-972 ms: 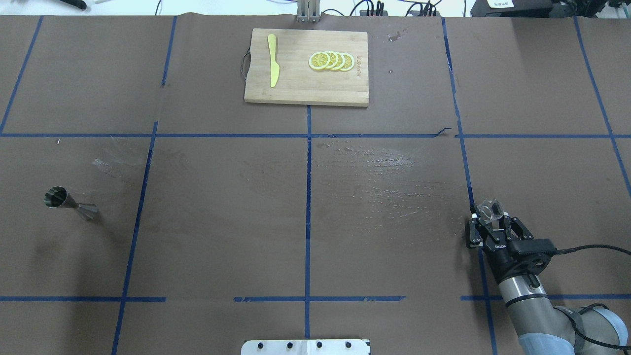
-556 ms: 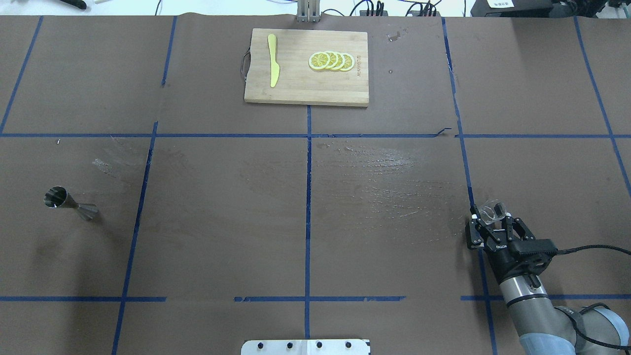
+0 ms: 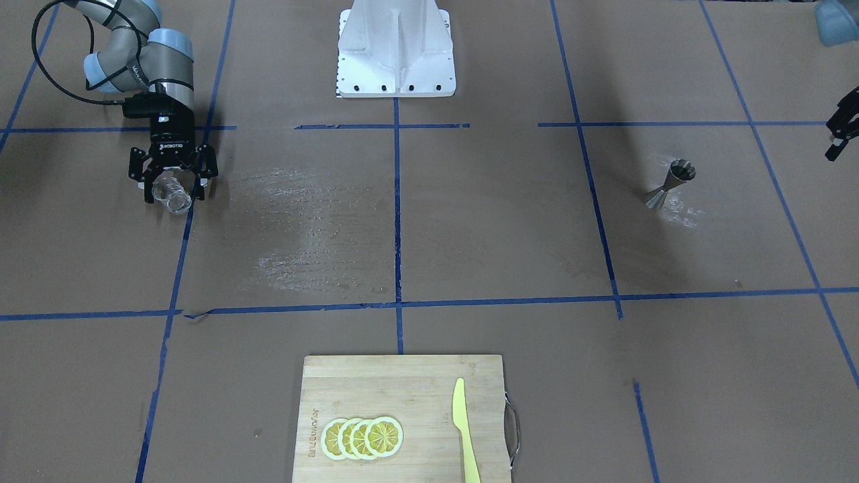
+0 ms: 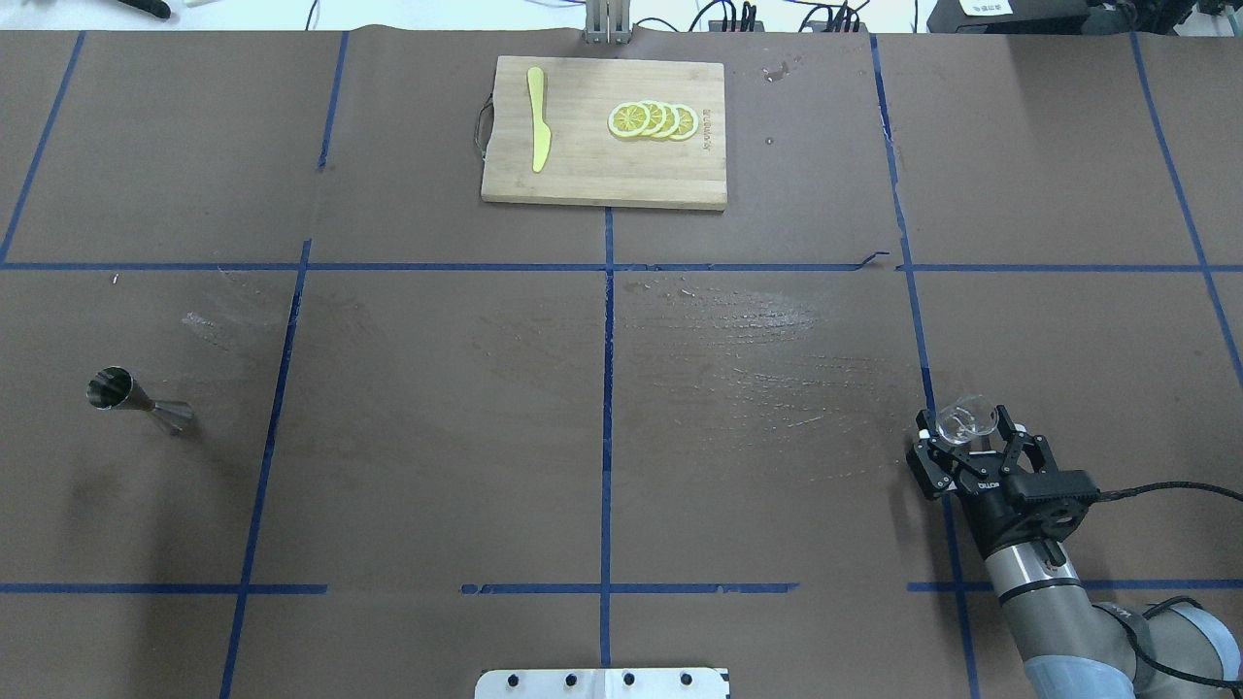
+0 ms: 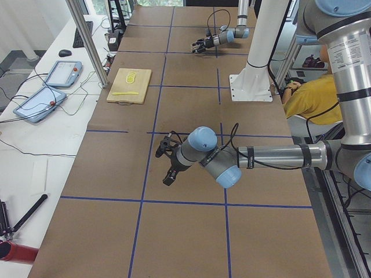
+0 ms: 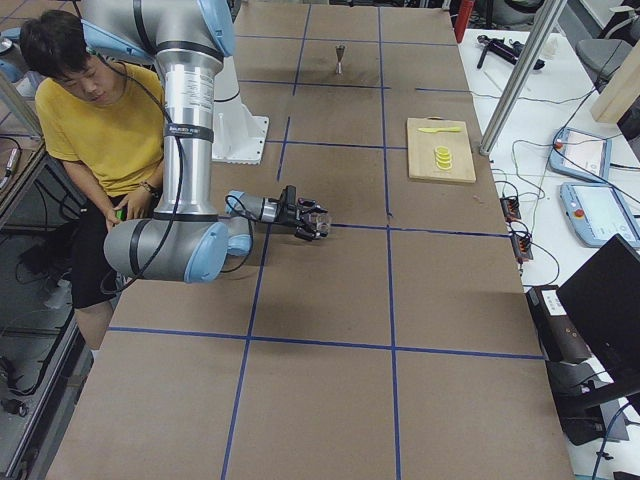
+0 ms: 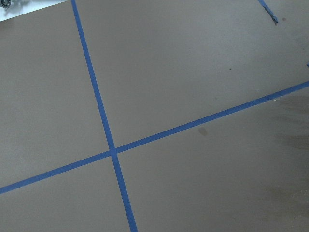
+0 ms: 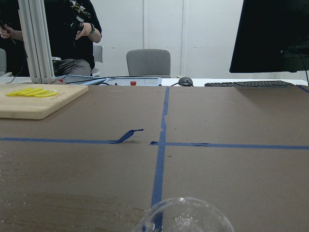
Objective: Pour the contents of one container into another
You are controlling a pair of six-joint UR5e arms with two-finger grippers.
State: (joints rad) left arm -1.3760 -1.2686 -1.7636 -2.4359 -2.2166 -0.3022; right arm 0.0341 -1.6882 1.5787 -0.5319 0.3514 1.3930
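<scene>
The small clear glass cup (image 4: 959, 421) sits between the fingers of my right gripper (image 4: 961, 435), which is open around it low over the table at the right; the front view shows the cup (image 3: 172, 194) in the same gripper (image 3: 173, 189). Its rim (image 8: 186, 216) fills the bottom of the right wrist view. The grey steel jigger (image 4: 136, 399) stands upright far off on the left side, also the jigger (image 3: 668, 182) in the front view. My left gripper (image 3: 839, 134) hangs open and empty over the table beyond the jigger.
A wooden cutting board (image 4: 583, 175) at the far middle carries a yellow knife (image 4: 537, 118) and lemon slices (image 4: 653, 119). The robot's white base plate (image 4: 602, 682) is at the near edge. Blue tape lines grid the brown table; dried smears mark its middle.
My right gripper has opened wider around the glass cup and has otherwise hardly moved. The jigger has not moved.
</scene>
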